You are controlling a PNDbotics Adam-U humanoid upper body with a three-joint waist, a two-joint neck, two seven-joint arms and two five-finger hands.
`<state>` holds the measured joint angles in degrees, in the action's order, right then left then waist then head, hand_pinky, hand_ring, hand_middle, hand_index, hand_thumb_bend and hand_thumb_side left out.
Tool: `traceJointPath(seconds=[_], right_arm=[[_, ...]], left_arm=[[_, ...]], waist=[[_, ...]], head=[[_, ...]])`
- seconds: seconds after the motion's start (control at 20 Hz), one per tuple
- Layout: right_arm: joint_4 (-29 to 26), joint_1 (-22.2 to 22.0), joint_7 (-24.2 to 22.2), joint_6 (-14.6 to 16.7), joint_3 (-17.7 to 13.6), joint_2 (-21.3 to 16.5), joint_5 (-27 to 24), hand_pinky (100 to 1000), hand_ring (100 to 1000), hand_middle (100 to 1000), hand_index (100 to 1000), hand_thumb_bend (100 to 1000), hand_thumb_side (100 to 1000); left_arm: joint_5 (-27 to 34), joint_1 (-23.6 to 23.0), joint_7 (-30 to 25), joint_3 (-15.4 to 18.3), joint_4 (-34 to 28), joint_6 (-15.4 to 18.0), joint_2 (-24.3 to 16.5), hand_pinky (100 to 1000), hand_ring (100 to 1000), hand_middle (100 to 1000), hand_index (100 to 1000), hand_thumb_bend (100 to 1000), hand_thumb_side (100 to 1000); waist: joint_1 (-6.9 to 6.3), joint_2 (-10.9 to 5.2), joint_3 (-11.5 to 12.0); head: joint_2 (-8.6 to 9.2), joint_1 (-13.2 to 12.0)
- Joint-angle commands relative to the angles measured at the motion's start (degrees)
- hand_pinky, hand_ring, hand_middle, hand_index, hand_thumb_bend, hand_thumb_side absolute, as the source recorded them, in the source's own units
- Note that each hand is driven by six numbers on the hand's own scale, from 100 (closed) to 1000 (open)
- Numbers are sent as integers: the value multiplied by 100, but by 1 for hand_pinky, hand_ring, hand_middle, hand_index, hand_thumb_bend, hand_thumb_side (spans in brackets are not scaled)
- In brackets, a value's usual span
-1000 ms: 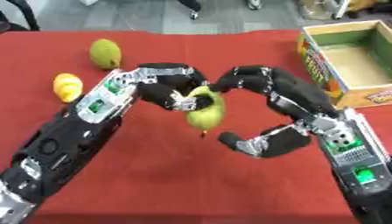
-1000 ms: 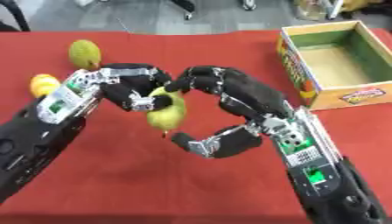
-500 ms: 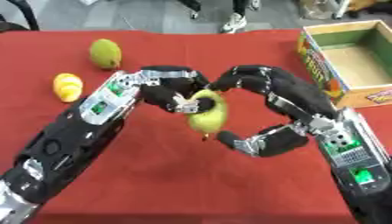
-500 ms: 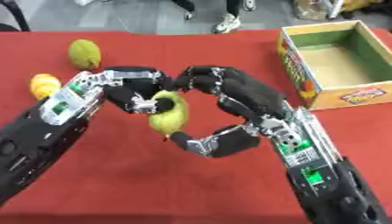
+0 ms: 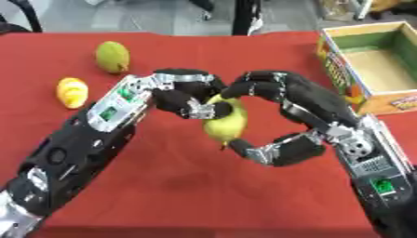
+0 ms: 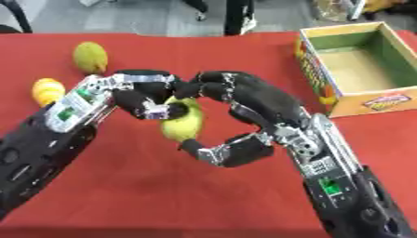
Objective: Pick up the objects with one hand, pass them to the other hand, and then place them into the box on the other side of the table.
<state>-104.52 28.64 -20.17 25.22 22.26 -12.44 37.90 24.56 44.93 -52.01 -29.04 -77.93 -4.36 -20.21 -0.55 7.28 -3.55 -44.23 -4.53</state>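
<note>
A yellow-green pear (image 5: 224, 124) hangs above the red table's middle, stem end down. My left hand (image 5: 185, 93) comes in from the left with its fingers curled round the pear's upper part. From the right, my right hand (image 5: 281, 93) arches over the fruit; its fingers touch the top and its thumb (image 5: 265, 151) curls just below the pear. Whether the right hand bears the fruit I cannot tell. The open cardboard box (image 5: 387, 97) stands at the table's right edge, with nothing visible inside.
A green fruit (image 5: 112, 56) lies at the back left of the red tablecloth (image 5: 171, 186). A small yellow fruit (image 5: 71, 91) lies nearer, left of my left forearm. People's legs and chair legs show beyond the far edge.
Both hands and the pear stay in nearly the same place. The right hand's fingers have closed slightly over the top of the pear.
</note>
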Motion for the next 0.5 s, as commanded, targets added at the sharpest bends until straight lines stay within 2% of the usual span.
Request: traceJointPath(seconds=[0.05,0.2,0.25,0.3,0.35,0.5], right_arm=[[-12,60,-19,-12,-5,-35,62,716,659,653,728,294,496],[-13,60,44,-40,-14,-40,79,703,638,616,685,213,481],[-12,61,71,-51,-13,-41,87,703,638,616,685,213,481],[-10,62,107,-67,-17,-42,93,690,619,595,661,129,450],[-10,63,149,-86,-20,-43,100,680,608,584,647,100,422],[-2,62,269,-144,-18,-46,120,662,594,572,630,100,360]], left_arm=[[75,184,4,10,-213,-34,4,515,307,293,458,100,327],[43,175,4,-2,-205,-46,4,521,313,300,471,100,326],[32,171,4,-7,-200,-48,4,521,313,300,471,100,326],[20,168,4,-13,-196,-48,4,528,320,306,480,100,327],[8,166,4,-19,-195,-47,5,531,323,308,483,100,327],[-21,161,4,-40,-205,-37,2,539,332,317,494,100,332]], waist=[[48,2,2],[46,3,0],[45,3,-1],[42,2,-1],[40,2,-1],[35,0,-3]], head=[[12,-14],[12,-15],[12,-16],[12,-15],[12,-16],[12,-22]])
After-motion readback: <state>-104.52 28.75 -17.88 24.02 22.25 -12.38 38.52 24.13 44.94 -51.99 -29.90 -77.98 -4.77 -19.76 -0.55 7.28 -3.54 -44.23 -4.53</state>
